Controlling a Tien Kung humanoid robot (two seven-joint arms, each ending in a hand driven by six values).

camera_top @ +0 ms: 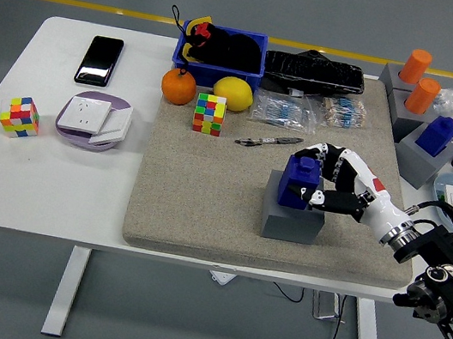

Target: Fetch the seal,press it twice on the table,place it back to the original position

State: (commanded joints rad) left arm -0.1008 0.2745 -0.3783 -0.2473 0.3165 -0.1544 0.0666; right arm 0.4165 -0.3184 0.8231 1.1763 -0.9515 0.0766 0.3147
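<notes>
Right hand (329,180) wrapped around the blue seal (299,180): fingers over its top and far side, thumb on the near side. Grip closed on it. The seal sits in its grey base (291,217), between the fingers and thumb, slightly tilted as far as the view tells. Left arm not in view.

Progress, as a judgement: one picture cannot settle which end of the task this is. Seal in base with the hand on it fits either the fetch about to begin or the return just being finished. No ink marks can be made out on the mat (205,192) to the hand's left, so the two presses cannot be confirmed as done. If this is the fetch, all remains: lift, press twice, put back. If the return, only letting go is left.

Surface: a beige felt-like mat over a white table (50,183). Open mat lies left of the hand, enough for pressing. Beyond the hand, a pen (268,142); further beyond and left, a cube (209,114). To the hand's right, well apart, other seals in grey bases (427,142).

Room: grey floor, a yellow line (80,3) past the table's far side.
</notes>
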